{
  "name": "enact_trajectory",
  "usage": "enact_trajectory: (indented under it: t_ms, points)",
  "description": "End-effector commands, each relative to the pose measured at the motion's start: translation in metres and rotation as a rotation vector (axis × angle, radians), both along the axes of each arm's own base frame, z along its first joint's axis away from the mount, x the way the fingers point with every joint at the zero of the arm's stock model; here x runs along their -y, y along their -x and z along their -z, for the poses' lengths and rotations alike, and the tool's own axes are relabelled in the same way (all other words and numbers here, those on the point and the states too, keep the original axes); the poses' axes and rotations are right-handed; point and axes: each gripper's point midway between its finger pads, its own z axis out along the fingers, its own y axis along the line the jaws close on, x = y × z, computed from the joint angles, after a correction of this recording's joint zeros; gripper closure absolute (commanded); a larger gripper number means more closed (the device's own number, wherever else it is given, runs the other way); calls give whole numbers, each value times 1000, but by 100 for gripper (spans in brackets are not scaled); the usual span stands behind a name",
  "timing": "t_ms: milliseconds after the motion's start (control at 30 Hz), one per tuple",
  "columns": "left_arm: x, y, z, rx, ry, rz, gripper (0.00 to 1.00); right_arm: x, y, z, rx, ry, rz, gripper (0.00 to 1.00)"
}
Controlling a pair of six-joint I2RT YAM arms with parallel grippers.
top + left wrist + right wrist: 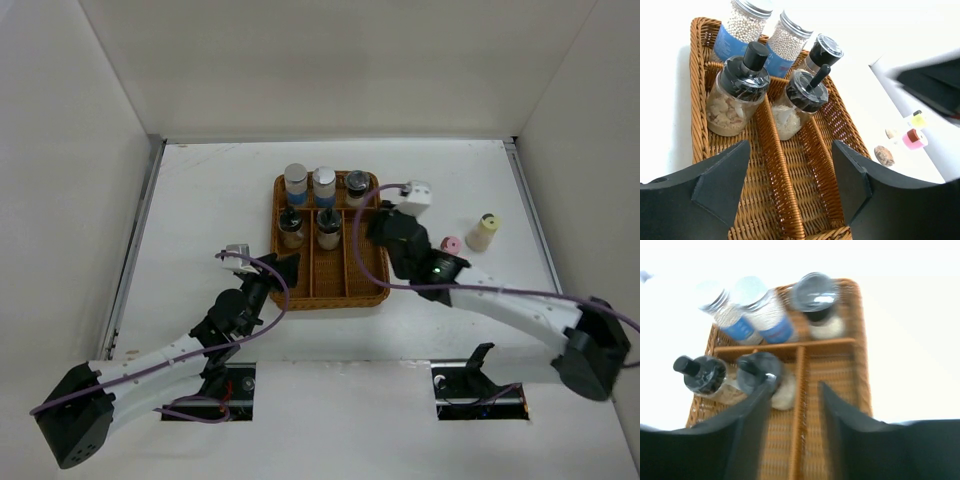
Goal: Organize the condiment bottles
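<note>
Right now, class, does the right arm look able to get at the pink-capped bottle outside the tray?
Probably yes. The pink-capped bottle stands on bare table just right of the wicker tray, close beside the right arm, whose jaws are empty above the tray. Only the cream-capped bottle stands nearby.

Brown wicker tray (330,285) w/ dividers, mid white table (200,200); pale walls on 3 sides.
</note>
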Motion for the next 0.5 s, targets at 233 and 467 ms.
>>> enact_trajectory:
  t_ms: [233,467]
  points:
    - [11,3,-17,36,63,43,34,213,42,41,-125,-20,497,38]
    - [12,2,-13,29,55,43,34,212,35,63,-201,57,458,15]
